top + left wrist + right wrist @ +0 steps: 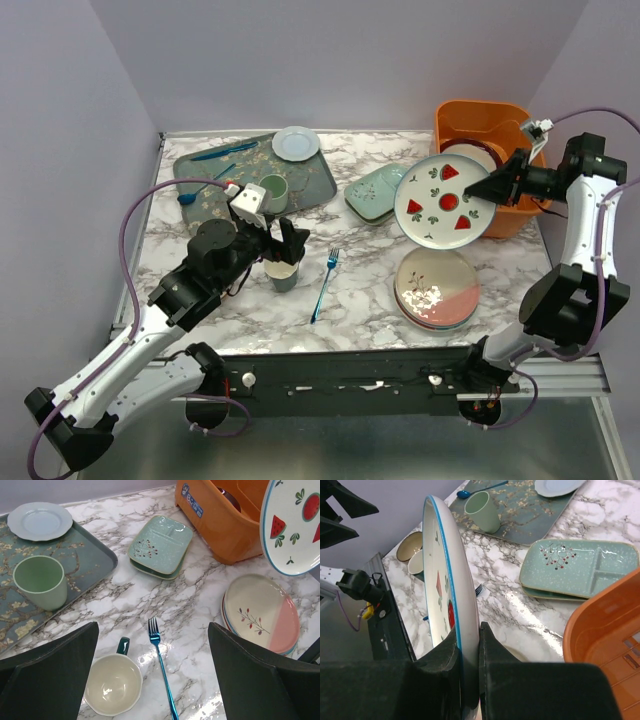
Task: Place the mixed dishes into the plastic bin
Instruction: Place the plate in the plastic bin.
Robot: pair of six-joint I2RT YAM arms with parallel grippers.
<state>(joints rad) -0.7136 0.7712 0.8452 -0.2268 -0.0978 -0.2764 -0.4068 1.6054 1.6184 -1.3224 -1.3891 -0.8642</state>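
White watermelon plate [443, 202] clamped at its rim in right gripper [487, 190], tilted beside orange plastic bin [508, 222]. Turn it edgewise, clear the wall, lower gently.

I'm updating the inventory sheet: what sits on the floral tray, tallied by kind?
On the floral tray:
Pale blue plate: 1
Green cup: 1
Blue spoon: 1
Other blue utensil, kind unclear: 1
Total: 4
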